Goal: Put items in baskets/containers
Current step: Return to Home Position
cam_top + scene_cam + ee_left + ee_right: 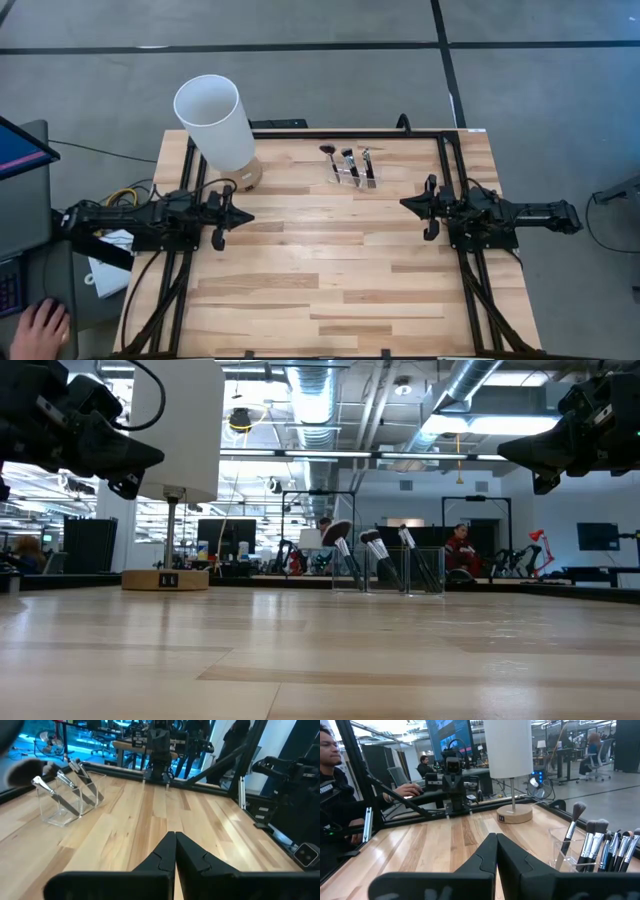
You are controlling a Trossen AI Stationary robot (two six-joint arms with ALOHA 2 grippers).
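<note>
— Where are the brushes?
— They stand tilted in the clear holder, at 12 o'clock on the desk, near its far edge.
— And the claws?
— The left claw hangs at 9 o'clock, fingers pressed together on nothing. The right claw hangs at 3 o'clock, likewise closed and empty. Both are well apart from the holder.
— Anything else?
— A white cylinder at 11 o'clock, and a person's hand off the desk at 8 o'clock.

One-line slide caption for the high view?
Left gripper and right gripper shut and empty at opposite sides of the table; makeup brushes stand in the clear holder near the white cylinder.
</note>
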